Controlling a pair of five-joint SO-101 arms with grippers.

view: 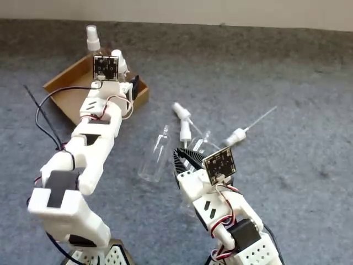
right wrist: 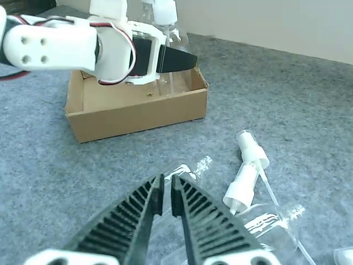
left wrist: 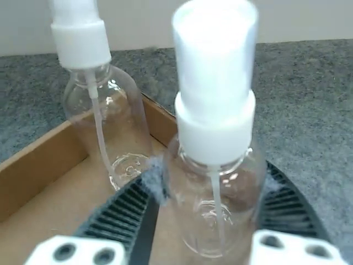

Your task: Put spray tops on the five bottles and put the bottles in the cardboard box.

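A capped spray bottle stands upright between the fingers of my left gripper, which is shut on it over the cardboard box. A second capped bottle stands in the box's far corner. My right gripper hovers shut and holds nothing, just above the loose parts. Two bare bottles lie on the carpet. Three loose spray tops lie beside them.
The grey carpet stretches open to the right and behind the loose parts. The left arm with its cables crosses the box's near side. A pale wall borders the far edge.
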